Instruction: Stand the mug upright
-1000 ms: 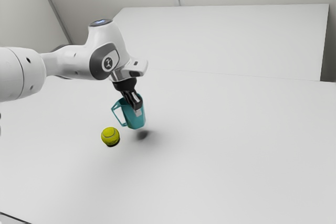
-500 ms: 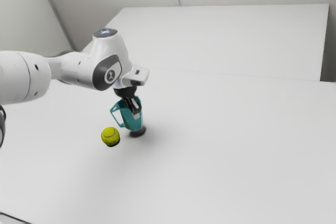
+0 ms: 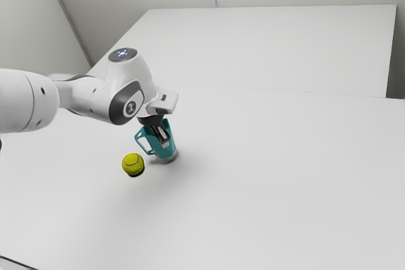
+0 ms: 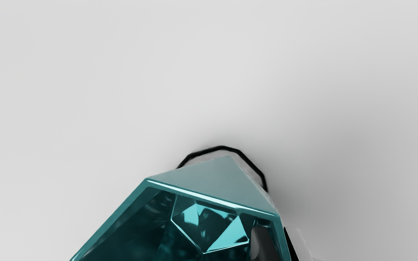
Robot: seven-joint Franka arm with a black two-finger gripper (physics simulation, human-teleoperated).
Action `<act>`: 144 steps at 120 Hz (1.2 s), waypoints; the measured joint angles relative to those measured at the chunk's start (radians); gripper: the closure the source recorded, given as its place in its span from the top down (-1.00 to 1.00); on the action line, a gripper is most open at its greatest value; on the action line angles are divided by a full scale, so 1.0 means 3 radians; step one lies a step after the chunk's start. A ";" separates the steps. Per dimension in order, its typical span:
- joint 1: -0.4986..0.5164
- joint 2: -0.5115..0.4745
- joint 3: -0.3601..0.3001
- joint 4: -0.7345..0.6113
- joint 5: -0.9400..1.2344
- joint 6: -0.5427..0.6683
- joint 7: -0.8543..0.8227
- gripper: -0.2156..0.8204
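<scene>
Tool (image 3: 165, 143) grips the wall of the mug (image 3: 161, 151), which sits near upright, mouth up, well in from the counter's (image 3: 285, 175) visible edges, base contact unclear; step judged set-down, next needing base seated flat before release.

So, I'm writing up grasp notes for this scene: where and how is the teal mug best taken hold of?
Probably by the side wall at the rim, coming from above, one finger inside and one outside, as the pincer has it. The mug's mouth faces up and its wall is thin. The handle juts toward the ball, so that side looks more awkward.
</scene>
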 joint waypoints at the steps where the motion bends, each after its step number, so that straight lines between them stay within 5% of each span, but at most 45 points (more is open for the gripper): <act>1: 0.0000 0.0000 0.0000 -0.0001 0.0001 0.0004 0.0000 -0.87; 75: 0.0013 -0.0003 0.0001 -0.0146 0.0004 0.0112 -0.0017 -0.83; 144: -0.0010 -0.0044 0.0001 -0.0126 -0.0021 0.0111 -0.0004 -0.07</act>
